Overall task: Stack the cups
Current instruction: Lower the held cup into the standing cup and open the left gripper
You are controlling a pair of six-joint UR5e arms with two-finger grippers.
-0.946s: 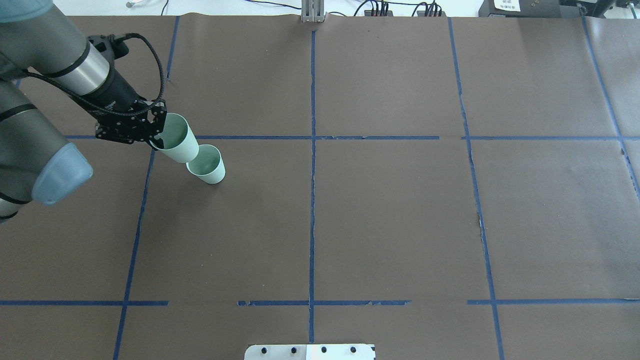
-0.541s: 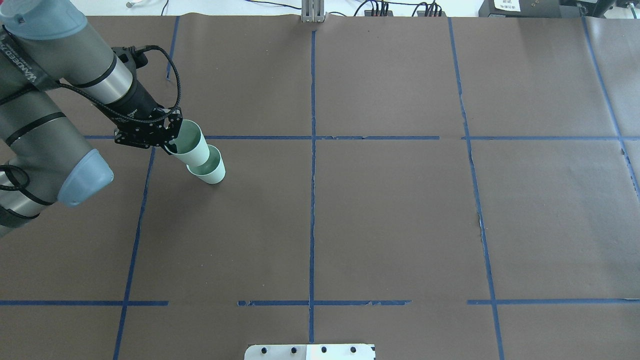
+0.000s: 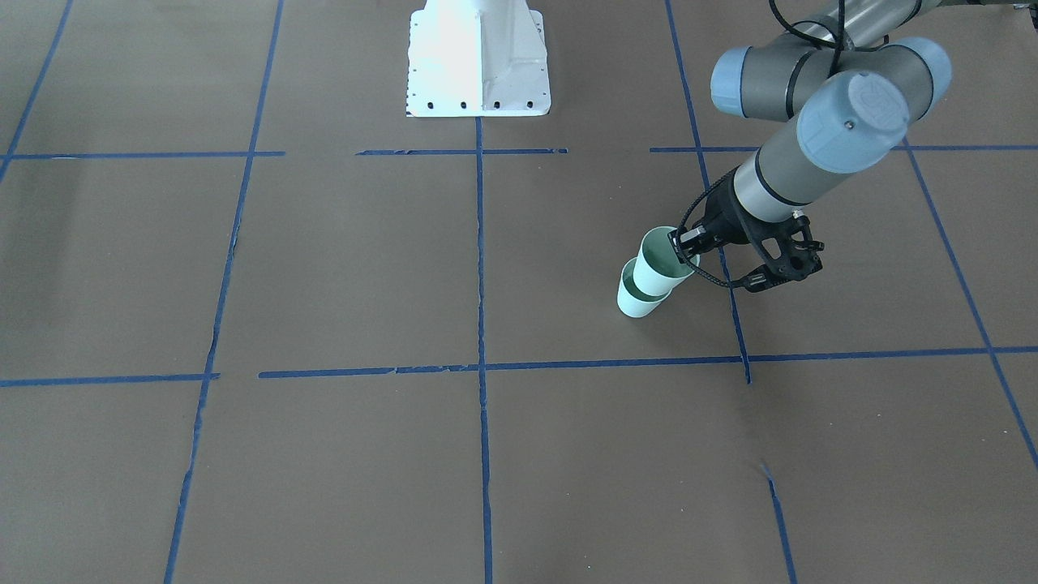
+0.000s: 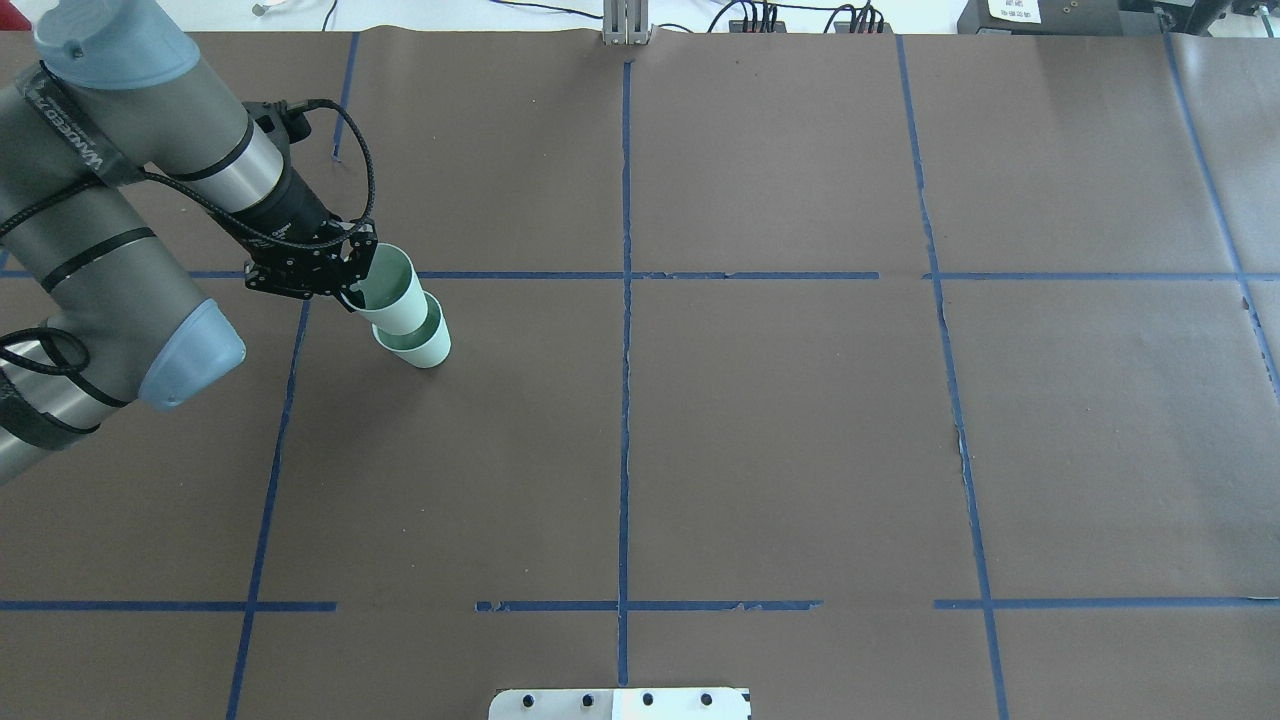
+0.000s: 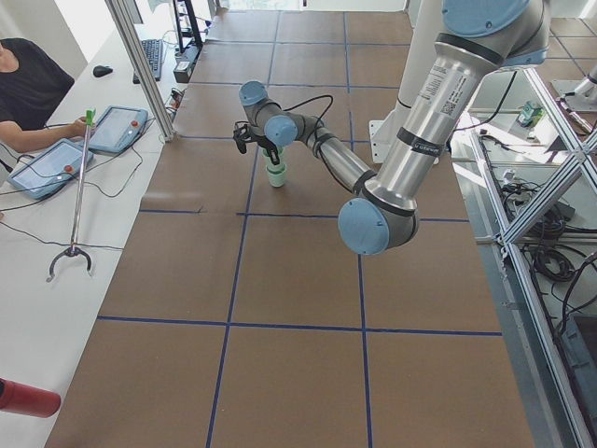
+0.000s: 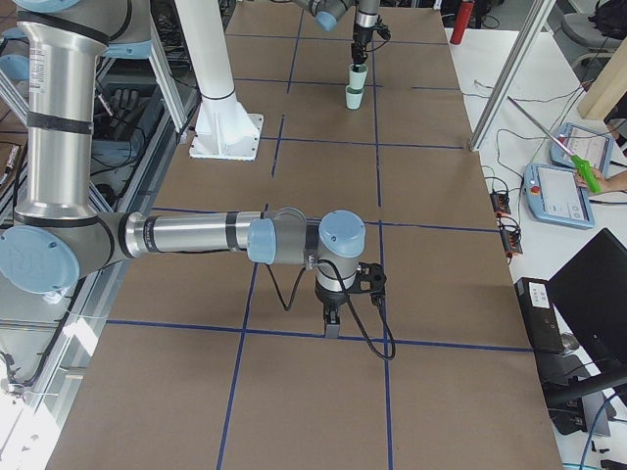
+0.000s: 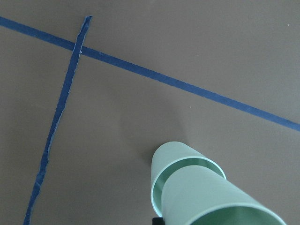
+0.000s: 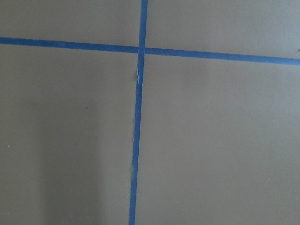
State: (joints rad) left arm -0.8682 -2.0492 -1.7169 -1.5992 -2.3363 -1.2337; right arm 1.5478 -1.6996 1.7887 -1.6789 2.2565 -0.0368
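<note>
Top cup: the small pale mint-green tapered cup (image 4: 392,297) is held up by its rim. Its bottom is just inside the mouth of the other cup.
Bottom cup: the matching mint-green cup (image 4: 422,347) stands upright on the robot's left side, near a blue tape line (image 4: 500,275).
Left jaws: clenched on the top cup's rim.
Doing it well: I think the top cup should go straight down, slowly. Let go only when it sits snug. A sideways push could tip the bottom cup.
Right jaws: far away, well above the bench. I cannot tell if they are apart or together.
Bench: the brown paper-covered bench (image 4: 800,450) carries the cups.
</note>
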